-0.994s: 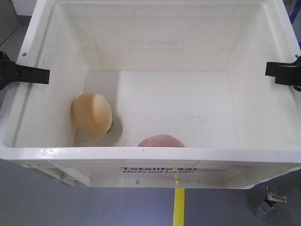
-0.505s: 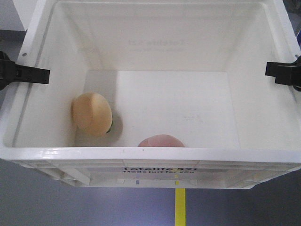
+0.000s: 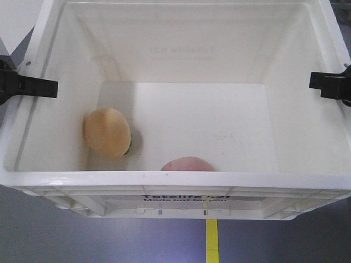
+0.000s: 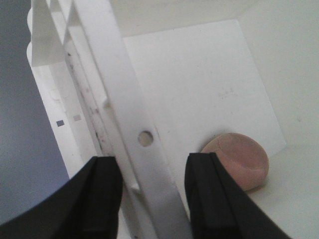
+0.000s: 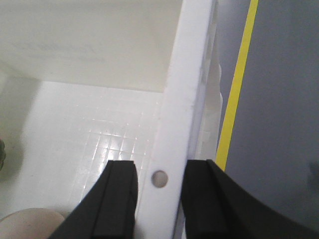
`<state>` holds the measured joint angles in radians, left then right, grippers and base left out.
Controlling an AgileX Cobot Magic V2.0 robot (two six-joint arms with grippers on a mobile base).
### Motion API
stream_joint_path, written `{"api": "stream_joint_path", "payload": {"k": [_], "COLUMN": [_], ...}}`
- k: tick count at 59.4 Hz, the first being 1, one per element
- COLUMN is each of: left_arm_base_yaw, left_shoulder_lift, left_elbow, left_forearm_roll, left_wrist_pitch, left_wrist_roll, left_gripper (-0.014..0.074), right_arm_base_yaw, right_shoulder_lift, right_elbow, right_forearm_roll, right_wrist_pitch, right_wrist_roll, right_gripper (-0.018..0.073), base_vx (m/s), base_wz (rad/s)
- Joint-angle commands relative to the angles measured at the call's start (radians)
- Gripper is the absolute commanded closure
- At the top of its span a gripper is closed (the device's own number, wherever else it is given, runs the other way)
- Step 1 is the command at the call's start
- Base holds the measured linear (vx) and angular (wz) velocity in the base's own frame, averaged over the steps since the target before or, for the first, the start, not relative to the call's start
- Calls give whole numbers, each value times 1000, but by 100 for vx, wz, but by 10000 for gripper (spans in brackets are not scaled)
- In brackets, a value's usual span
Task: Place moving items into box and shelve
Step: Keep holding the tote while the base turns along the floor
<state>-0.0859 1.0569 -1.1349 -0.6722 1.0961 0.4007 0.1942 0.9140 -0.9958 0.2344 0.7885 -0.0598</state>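
Fingers of left gripper, right gripper still pinch box rims; floor stripe shifted right (beige lump unmoved).

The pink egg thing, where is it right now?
Front view: the pinkish lump lies on the crate floor against the near wall, right of the yellow lump.

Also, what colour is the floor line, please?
The floor line is yellow, clearest in the right wrist view.
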Motion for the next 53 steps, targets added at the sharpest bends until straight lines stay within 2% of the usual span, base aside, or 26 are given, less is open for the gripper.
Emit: {"api": "stream_joint_path", "payload": {"k": [1,53], "left_arm_base_yaw": [-14,-14], "left_shoulder_lift": [-27,-26], "left_elbow": [-46,-46], "left_forearm_roll": [-145,-145], "left_wrist_pitch": [-84,-85], "left_wrist_roll": [30,30], "left_gripper": [603,603], "right_arm_base_yaw": [3,3], "right_shoulder_lift": [-21,-21], "right_elbow": [-44,-44], "right_forearm_roll": [87,87], "right_wrist_pitch": [-138,-138], "right_wrist_roll": [-26,-26], "right_gripper": [565,565], "base_vx": [48,49], "base_wz": [-5,-4]}}
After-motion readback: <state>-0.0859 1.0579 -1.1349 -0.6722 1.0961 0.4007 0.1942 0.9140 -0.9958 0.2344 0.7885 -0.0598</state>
